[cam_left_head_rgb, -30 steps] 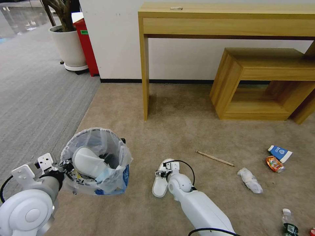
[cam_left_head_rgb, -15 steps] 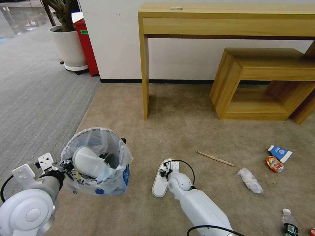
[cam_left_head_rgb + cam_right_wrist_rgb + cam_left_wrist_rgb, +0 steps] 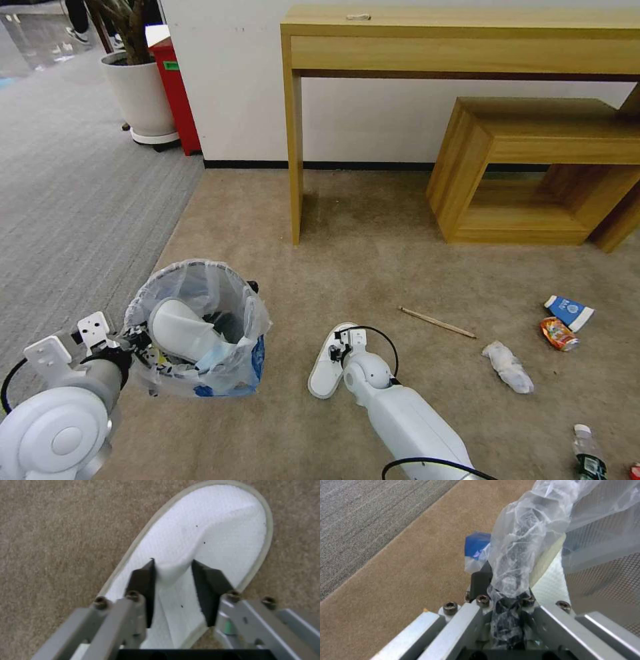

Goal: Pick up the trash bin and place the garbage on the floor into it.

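Observation:
My left gripper (image 3: pixel 137 337) is shut on the rim of the trash bin (image 3: pixel 233 377) and holds it just above the beige floor (image 3: pixel 373 267). The bin's clear bag bunches between the fingers (image 3: pixel 480 582), and one white slipper (image 3: pixel 177 328) lies inside. My right gripper (image 3: pixel 337 352) is down on the second white slipper (image 3: pixel 325 377); its dark fingers (image 3: pixel 143 580) pinch a raised fold of the slipper's upper (image 3: pixel 206 522). More garbage lies to the right: a stick (image 3: pixel 437 322), a tissue wad (image 3: pixel 508 367), a blue-white cup (image 3: pixel 568 311), a crumpled wrapper (image 3: pixel 558 333) and a small bottle (image 3: pixel 588 453).
A wooden desk (image 3: pixel 293 133) and a low wooden shelf unit (image 3: pixel 533 167) stand against the far wall. Grey ribbed carpet (image 3: pixel 67 200) runs along the left, with a plant pot (image 3: pixel 140 93) and a red box (image 3: pixel 177 87) at its far end.
The right gripper has settled on the slipper, whose near end has slid slightly left. The bin and left arm have not moved.

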Tool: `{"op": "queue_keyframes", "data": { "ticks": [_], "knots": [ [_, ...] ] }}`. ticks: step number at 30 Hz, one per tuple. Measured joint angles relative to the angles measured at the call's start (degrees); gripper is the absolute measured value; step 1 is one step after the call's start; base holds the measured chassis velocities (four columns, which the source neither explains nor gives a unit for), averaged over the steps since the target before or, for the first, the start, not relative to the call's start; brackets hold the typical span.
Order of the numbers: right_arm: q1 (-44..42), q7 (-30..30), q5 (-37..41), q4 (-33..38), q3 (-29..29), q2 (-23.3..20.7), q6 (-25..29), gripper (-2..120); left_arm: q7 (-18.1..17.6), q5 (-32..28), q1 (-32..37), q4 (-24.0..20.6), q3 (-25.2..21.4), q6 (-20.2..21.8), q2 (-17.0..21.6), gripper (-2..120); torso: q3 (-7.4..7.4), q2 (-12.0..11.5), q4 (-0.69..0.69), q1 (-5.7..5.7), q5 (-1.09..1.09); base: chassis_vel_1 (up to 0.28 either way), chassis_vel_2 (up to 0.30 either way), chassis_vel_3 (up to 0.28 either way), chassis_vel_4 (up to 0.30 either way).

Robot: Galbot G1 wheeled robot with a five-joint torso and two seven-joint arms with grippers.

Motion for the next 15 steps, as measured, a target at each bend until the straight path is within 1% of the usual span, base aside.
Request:
{"op": "queue_keyframes", "data": {
  "ticks": [1, 2, 5, 7, 8, 15],
  "knots": [
    [-0.2, 0.0, 0.0, 0.4, 0.0, -0.3, -0.1, 22, 0.0, 0.0, 0.0, -0.1, 0.1, 0.0, -0.1, 1, 0.00, 0.0, 0.00, 0.00, 0.00, 0.000, 0.000, 0.000, 0.000],
    [-0.2, 0.0, 0.0, 0.4, 0.0, -0.3, -0.1, 22, 0.0, 0.0, 0.0, -0.1, 0.1, 0.0, -0.1, 1, 0.00, 0.0, 0.00, 0.00, 0.00, 0.000, 0.000, 0.000, 0.000],
    [-0.6, 0.1, 0.1, 1.1, 0.2, -1.0, -0.1, 5, -0.1, 0.1, 0.1, -0.3, 0.2, 0.0, -0.2, 1, 0.00, 0.0, 0.00, 0.00, 0.00, 0.000, 0.000, 0.000, 0.000],
    [-0.7, 0.1, 0.1, 1.2, 0.3, -1.2, -0.1, 4, -0.1, 0.2, 0.1, -0.3, 0.2, 0.0, -0.2, 1, 0.00, 0.0, 0.00, 0.00, 0.00, 0.000, 0.000, 0.000, 0.000],
    [-0.9, 0.1, 0.1, 1.5, 0.3, -1.4, -0.1, 0, -0.1, 0.2, 0.1, -0.3, 0.2, 0.0, -0.3, 1, 0.00, 0.0, 0.00, 0.00, 0.00, 0.000, 0.000, 0.000, 0.000],
    [-1.5, -0.2, 0.1, 2.7, 0.8, -2.3, 0.2, 0, -0.2, 0.4, 0.4, -0.8, 0.4, 0.0, -0.5, 1, 0.00, 0.0, 0.00, 0.00, 0.00, 0.000, 0.000, 0.000, 0.000]
  ]
}}
